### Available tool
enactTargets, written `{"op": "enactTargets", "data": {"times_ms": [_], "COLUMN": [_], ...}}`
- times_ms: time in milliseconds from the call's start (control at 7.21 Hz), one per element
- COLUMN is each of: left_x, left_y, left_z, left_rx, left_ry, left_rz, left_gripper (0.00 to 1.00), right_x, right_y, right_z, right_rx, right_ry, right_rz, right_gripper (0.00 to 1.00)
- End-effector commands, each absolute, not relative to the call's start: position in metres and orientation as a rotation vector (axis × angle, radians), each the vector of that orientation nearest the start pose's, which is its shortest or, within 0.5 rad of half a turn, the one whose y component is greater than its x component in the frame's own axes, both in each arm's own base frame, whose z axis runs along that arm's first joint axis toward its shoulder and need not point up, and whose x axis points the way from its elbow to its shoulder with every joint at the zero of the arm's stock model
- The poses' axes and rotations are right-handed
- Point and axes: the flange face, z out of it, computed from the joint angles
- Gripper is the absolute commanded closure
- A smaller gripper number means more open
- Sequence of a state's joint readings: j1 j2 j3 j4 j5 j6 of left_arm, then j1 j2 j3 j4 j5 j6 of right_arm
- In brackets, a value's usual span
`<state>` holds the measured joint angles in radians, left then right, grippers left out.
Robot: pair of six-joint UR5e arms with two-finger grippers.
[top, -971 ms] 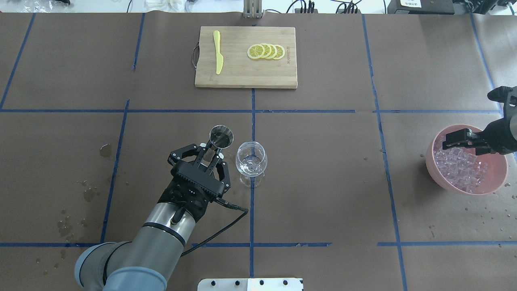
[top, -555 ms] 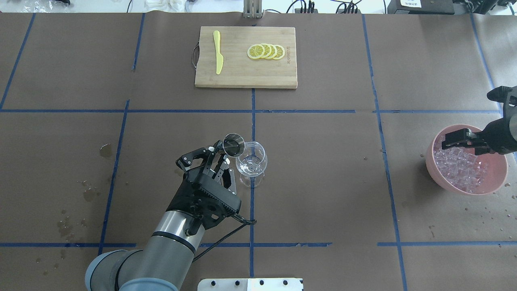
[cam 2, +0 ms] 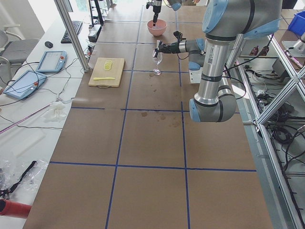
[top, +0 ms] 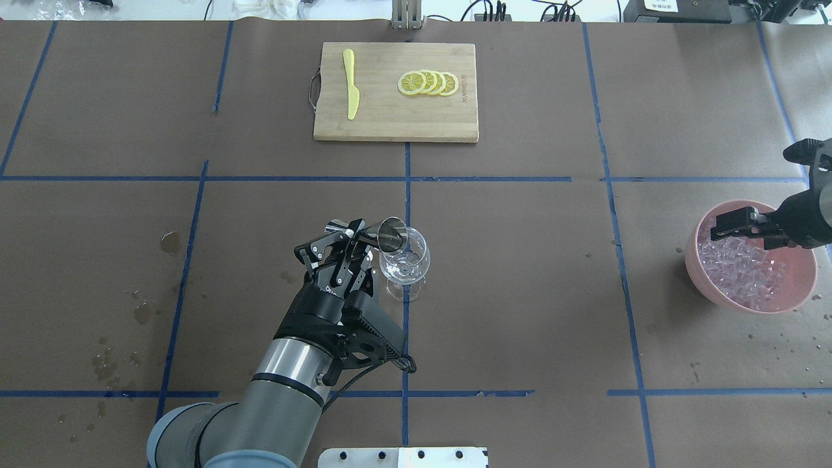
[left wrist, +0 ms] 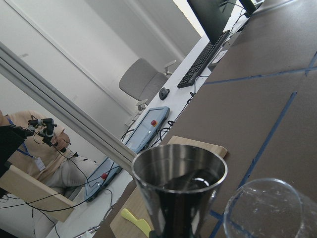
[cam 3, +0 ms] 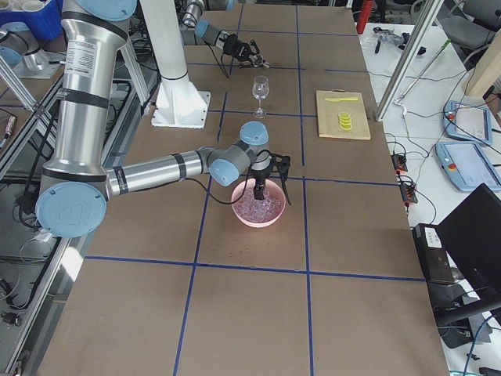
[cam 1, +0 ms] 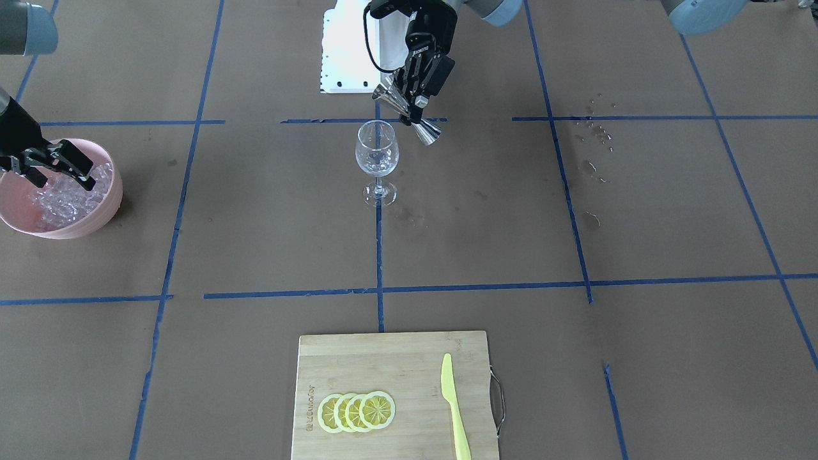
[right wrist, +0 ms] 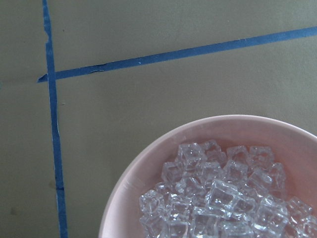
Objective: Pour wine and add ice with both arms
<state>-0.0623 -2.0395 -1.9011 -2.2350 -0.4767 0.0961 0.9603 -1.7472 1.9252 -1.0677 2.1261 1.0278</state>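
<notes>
Pouring step: left gripper (top: 356,235), pinching the steel jigger (top: 392,234), tilts it at wine glass (top: 406,263) rim; next probably tip further w/o bumping, while right gripper (top: 728,225) hovers spread above ice (top: 741,270).

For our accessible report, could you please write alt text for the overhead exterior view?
The left gripper holds a steel jigger tilted over the rim of a wine glass at mid-table. At far right, the right gripper hangs over a pink bowl of ice.
</notes>
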Motion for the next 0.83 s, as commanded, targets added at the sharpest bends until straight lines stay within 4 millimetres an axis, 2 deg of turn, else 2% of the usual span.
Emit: {"op": "enactTargets", "data": {"times_ms": [0,416,693], "left_x": [0.505,0.509,0.509], "left_y": [-0.26,-0.27,-0.271], "left_z": [0.168,0.178,0.174], "left_rx": [1.548,1.539,1.544], "left_ry": [0.019,-0.051,-0.139], "left_rz": [0.551,0.586,0.631], "left_gripper": [1.0,1.0,1.0], "right_x": [-0.187,-0.187,-0.187], "right_y": [-0.409,-0.408,-0.408], "right_z": [0.514,0.514,0.514], "right_rx": [0.063,0.062,0.062], "right_ry": [-0.849,-0.852,-0.852], "right_rz": [0.203,0.201,0.201], "right_gripper": [0.0,0.0,0.0]}}
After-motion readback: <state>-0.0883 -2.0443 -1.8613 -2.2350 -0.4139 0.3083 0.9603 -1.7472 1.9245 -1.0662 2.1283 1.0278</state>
